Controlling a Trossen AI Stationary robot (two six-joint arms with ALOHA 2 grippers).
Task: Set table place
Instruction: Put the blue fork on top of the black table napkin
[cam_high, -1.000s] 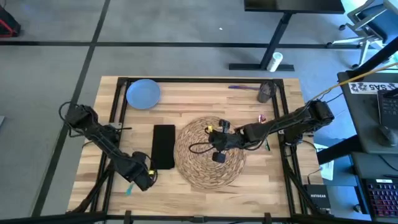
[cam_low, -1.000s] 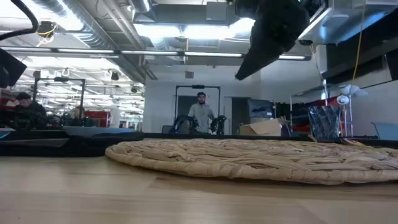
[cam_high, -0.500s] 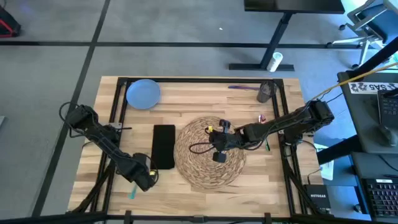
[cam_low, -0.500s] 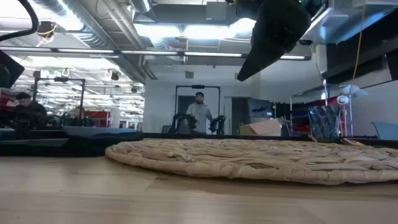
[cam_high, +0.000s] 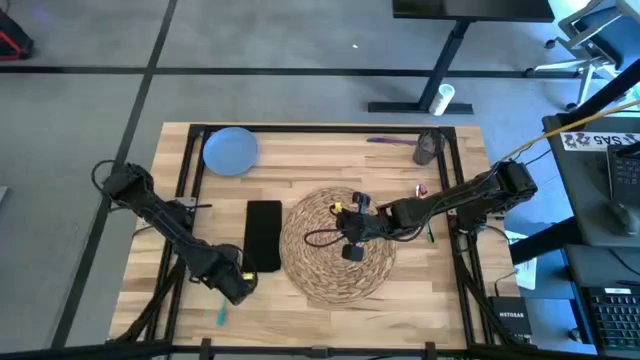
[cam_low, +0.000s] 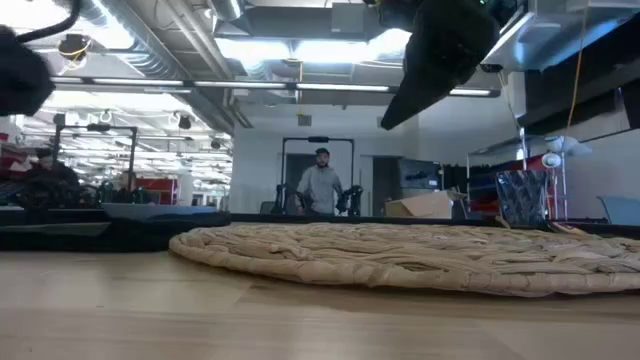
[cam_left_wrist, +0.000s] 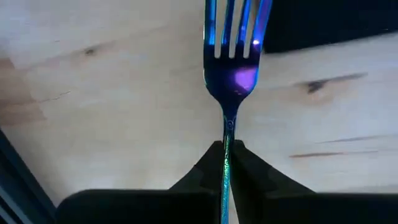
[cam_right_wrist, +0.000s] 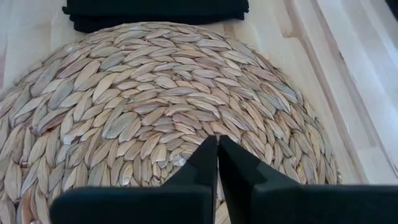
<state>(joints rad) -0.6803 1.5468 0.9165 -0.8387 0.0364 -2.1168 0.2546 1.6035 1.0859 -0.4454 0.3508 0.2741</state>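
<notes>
The wooden worktop (cam_high: 320, 165) has light and dark planks and a thin black frame, and it stands on a grey floor (cam_high: 90, 100). In the low view the room behind has bright ceiling lights, and a person (cam_low: 321, 187) stands far back. A big round straw placemat (cam_high: 335, 245) lies in the middle of the worktop. A black napkin (cam_high: 264, 235) lies just beside the placemat, on the left arm's side. A pale blue plate (cam_high: 231, 150) sits at a far corner with nothing on it. A small grey cup (cam_high: 427, 148) stands near the other far corner, too small to see inside, with a purple-handled piece of cutlery (cam_high: 385, 141) next to it. The right end effector (cam_right_wrist: 216, 158) hangs over the placemat with its fingers pressed together and nothing between them. The left end effector (cam_left_wrist: 227, 152) is near the front edge by the napkin, and it grips a shiny blue-teal fork (cam_left_wrist: 233, 68) by its thin handle. The fork's prongs reach toward the napkin's edge. In the high view the end of the fork's handle pokes out as a small teal sliver.
</notes>
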